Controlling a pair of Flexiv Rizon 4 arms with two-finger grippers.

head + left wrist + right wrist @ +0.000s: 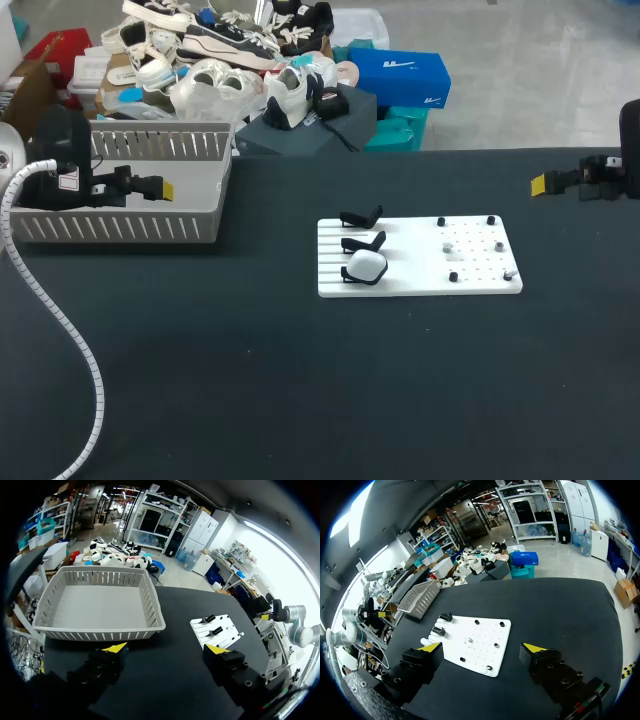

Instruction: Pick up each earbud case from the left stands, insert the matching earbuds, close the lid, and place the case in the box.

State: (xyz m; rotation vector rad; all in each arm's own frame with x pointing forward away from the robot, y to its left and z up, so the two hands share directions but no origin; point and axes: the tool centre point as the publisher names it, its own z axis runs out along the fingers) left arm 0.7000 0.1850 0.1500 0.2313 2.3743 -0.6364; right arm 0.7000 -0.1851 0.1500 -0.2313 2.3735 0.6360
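A white board (420,262) lies mid-table with three black stands along its left side. The nearest stand holds a closed white earbud case (365,266); the other two stands (361,217) hold nothing. Small earbuds and pegs (447,247) dot the board's right half. My left gripper (160,188) hovers just in front of the grey basket (130,225), open and holding nothing (166,649). My right gripper (540,183) hangs at the table's right edge, open and holding nothing (482,647), with the board (477,642) ahead of it.
The grey slatted basket (100,605) at the table's left has nothing in it. A white ribbed cable (60,320) from my left arm trails across the front left of the black tabletop. The board (216,630) lies to the basket's right.
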